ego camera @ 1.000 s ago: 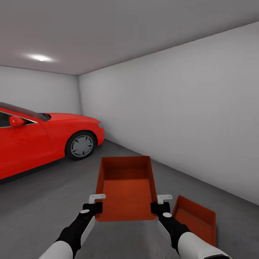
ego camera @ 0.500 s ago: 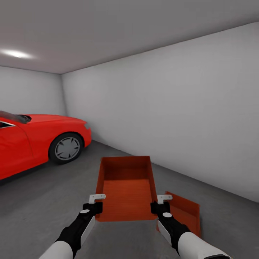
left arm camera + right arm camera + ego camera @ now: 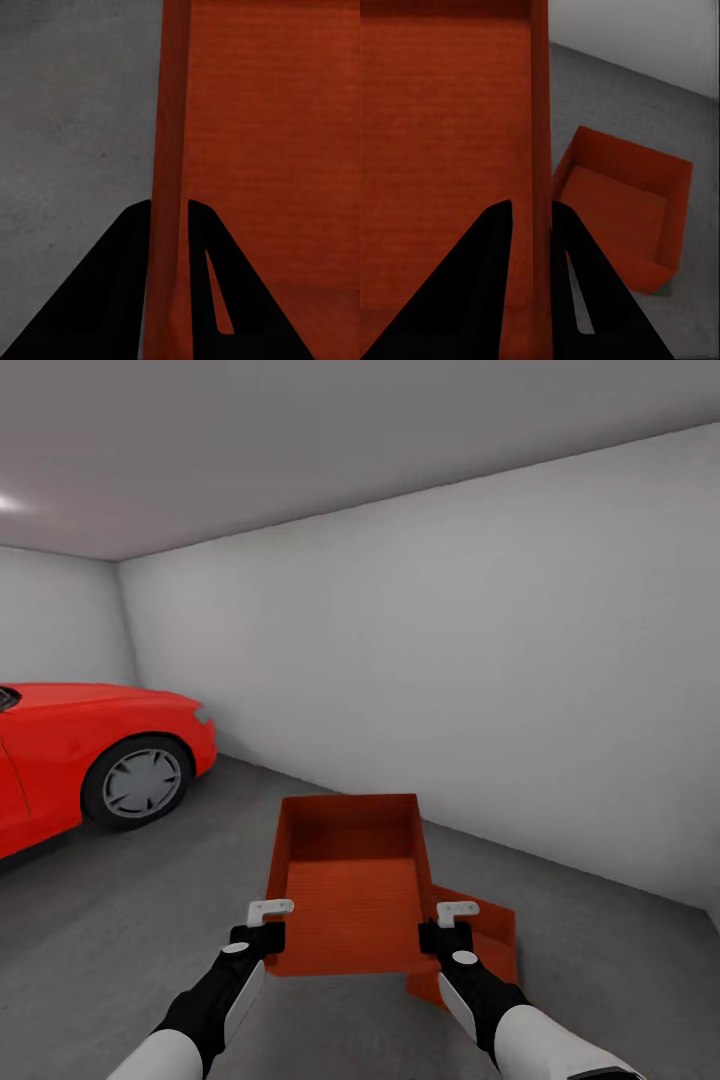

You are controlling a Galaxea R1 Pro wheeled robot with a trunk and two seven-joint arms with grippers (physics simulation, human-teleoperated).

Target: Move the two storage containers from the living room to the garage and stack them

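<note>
Both grippers, left gripper (image 3: 268, 922) and right gripper (image 3: 447, 923), are clamped on the side walls of the held container (image 3: 348, 885), up in the air. The second container (image 3: 622, 214) sits on the garage floor (image 3: 120, 920) just beside and below it, red car (image 3: 90, 760) well off.

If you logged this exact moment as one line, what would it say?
place: garage | left gripper: shut on held bin wall | right gripper: shut on opposite wall | second bin: on floor, right of held bin | stacking: not yet done

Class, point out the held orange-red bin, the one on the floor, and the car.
Held orange-red ribbed plastic bin (image 3: 350, 900): head view, inner bottom.
Floor orange-red plastic bin (image 3: 619, 202): right wrist view, inner bottom.
Shiny red car (image 3: 95, 712): head view, bonnet.
</note>
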